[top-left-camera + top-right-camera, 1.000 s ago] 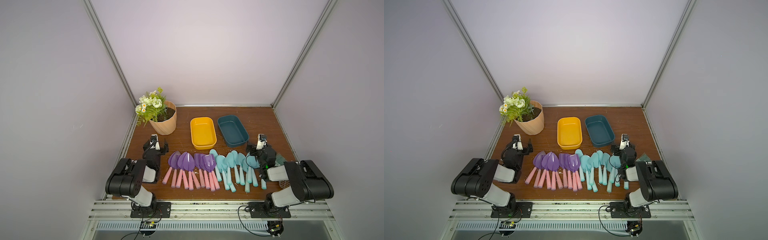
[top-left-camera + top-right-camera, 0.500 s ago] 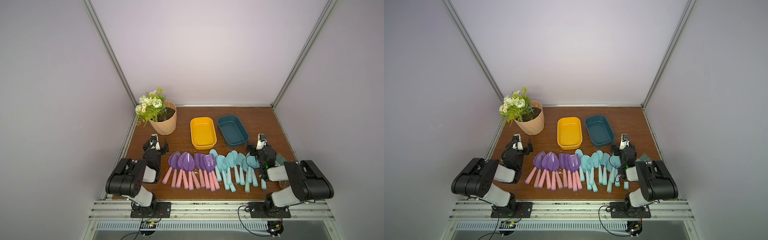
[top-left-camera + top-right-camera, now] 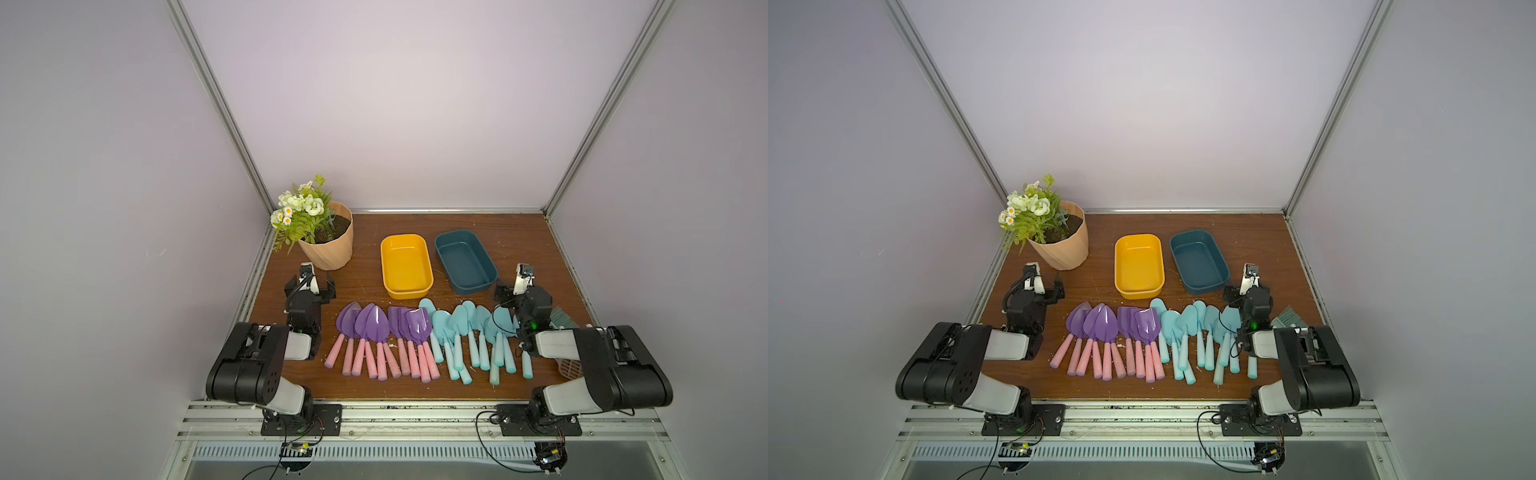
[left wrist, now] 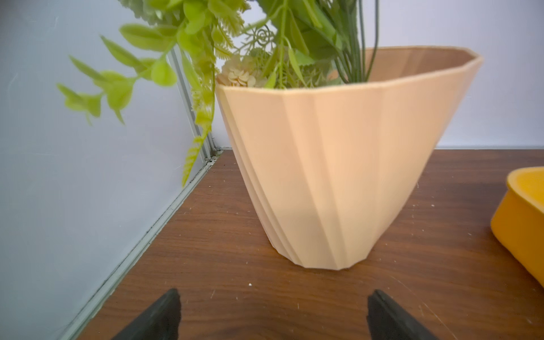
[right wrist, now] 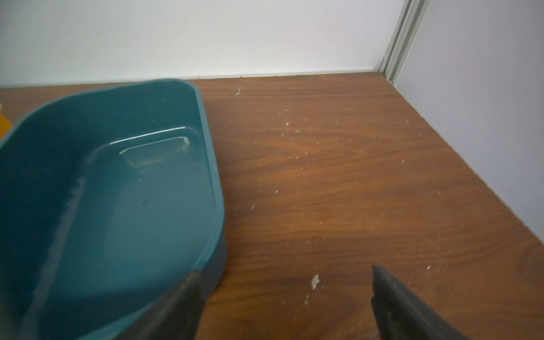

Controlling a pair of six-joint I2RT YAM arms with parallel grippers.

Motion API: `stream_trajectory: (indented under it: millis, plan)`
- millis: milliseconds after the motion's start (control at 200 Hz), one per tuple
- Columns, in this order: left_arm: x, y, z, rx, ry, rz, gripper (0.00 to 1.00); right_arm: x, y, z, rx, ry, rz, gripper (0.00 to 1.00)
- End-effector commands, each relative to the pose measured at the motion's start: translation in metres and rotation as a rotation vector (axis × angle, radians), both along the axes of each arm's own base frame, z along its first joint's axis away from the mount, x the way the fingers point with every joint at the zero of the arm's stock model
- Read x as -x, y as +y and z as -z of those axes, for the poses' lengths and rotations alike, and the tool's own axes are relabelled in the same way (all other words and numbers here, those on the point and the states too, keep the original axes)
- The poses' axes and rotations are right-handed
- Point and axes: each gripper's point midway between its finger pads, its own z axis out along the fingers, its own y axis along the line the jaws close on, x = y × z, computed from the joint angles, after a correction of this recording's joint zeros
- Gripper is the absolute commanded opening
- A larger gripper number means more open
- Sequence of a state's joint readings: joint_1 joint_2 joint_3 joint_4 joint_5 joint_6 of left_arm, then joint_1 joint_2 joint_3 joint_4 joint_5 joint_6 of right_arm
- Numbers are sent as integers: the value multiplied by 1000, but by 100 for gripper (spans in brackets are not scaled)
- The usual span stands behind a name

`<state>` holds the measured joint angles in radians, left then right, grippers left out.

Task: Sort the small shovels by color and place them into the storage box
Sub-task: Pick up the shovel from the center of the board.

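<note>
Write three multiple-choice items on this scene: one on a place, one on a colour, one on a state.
1. Where does the flower pot stand?
A. Between the two boxes
B. Left of the yellow box, toward the back
C. In front of the shovel handles

2. What colour are the handles of the purple-bladed shovels?
A. Aqua
B. Pink
C. Yellow

3. What state are the yellow box and the teal box in?
A. Both empty
B. Only the teal one filled
C. Both filled

Key: 1 B, it stands left of that box in both top views. 2 B, pink handles point toward the robot. 3 A, both bare bottoms show.
</note>
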<state>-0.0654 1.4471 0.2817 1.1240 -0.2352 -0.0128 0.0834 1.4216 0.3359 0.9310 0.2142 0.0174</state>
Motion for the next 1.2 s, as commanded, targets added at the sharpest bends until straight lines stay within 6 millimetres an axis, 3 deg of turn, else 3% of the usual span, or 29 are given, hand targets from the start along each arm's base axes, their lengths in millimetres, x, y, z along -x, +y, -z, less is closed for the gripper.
stream_trajectory:
  millis: [0, 40, 115, 250, 350, 405, 530, 661, 791, 1041, 1196]
  plan:
    - [-5, -3, -31, -26, -10, -34, 100, -10, -6, -28, -79, 84, 71, 78]
    - [0, -5, -43, -23, -43, -75, 100, -6, -5, -29, -121, 104, 86, 66]
    - [10, -12, -56, -4, -79, -118, 100, 7, -7, -32, -174, 124, 151, 57]
    - [30, -34, -67, 2, -87, -181, 100, 30, 3, -33, -210, 254, 147, 56]
    - [34, -68, -61, 76, -21, -111, 100, 54, 16, -45, -224, 329, 132, 56]
    - [34, -89, -54, 141, 38, -56, 100, 69, 25, -49, -244, 376, 129, 47]
    - [40, -129, -49, 199, 82, 22, 100, 101, 65, -48, -297, 499, 25, 36]
    - [37, -171, -54, 298, 92, 163, 100, 136, 129, -21, -422, 693, -166, 35]
    - [30, -200, -52, 348, 147, 252, 100, 168, 176, 2, -466, 826, -301, 38]
    - [31, -213, -49, 415, 182, 286, 100, 207, 208, 39, -373, 960, -388, 40]
    - [35, -210, -48, 404, 190, 278, 100, 216, 207, 50, -322, 975, -363, 42]
